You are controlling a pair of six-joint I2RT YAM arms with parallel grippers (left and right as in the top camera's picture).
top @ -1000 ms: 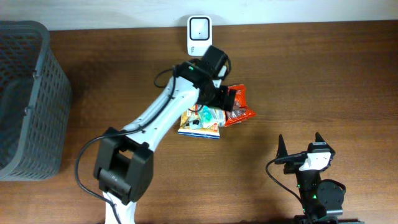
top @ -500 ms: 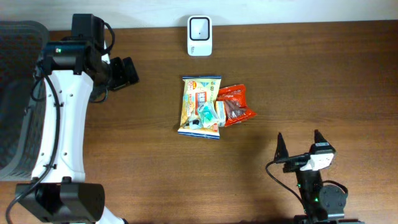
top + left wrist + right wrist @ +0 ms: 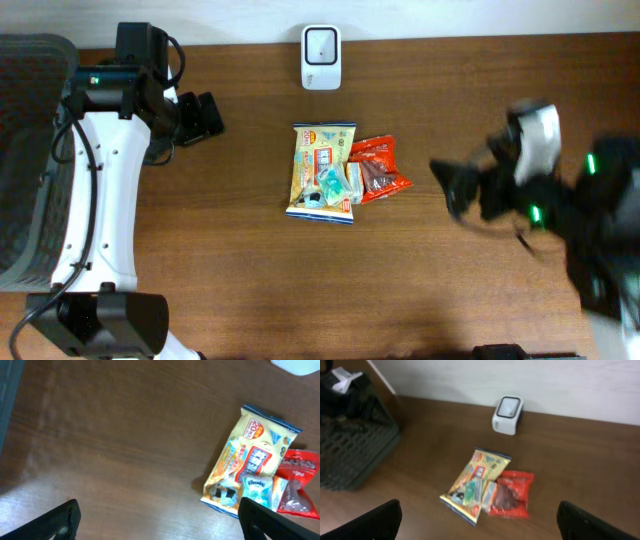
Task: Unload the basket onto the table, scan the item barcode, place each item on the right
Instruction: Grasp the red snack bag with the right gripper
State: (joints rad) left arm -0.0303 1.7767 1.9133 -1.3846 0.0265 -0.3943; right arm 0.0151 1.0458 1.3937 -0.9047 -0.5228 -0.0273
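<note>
The left end effector (image 3: 203,117) hangs released beside the basket (image 3: 40,160). The right end effector (image 3: 452,190), blurred, is released too. The yellow packet (image 3: 322,170) touches the red packet (image 3: 378,168).

I see a yellow snack bag (image 3: 320,160) lying flat mid-table with its printed face up, its long side pointing toward the white scanner (image 3: 321,44). The scanner stands well apart at the far edge and shows a square window. A crumpled red packet (image 3: 382,170) touches the bag's right side, and a small blue-and-white tissue pack (image 3: 335,184) rests on the bag's lower right corner.
</note>
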